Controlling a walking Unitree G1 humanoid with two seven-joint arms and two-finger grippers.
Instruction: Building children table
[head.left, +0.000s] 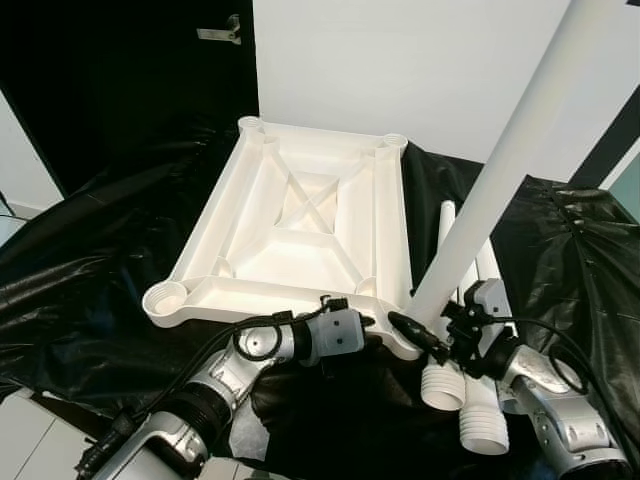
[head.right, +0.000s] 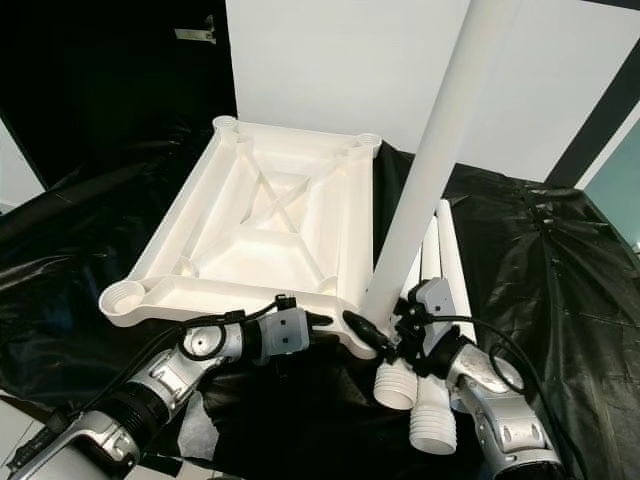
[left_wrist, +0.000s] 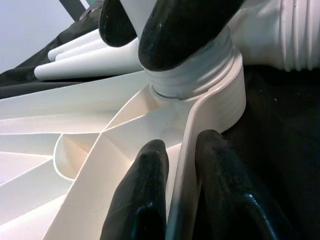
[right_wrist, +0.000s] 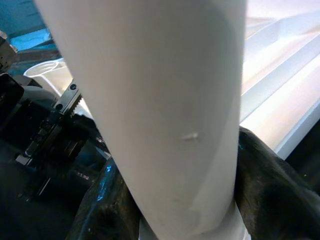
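The upturned tabletop lies on black sheeting; the left gripper pinches its near rim beside the corner socket, where the right gripper, closed around the leg, holds it nearly upright with its threaded end entering.
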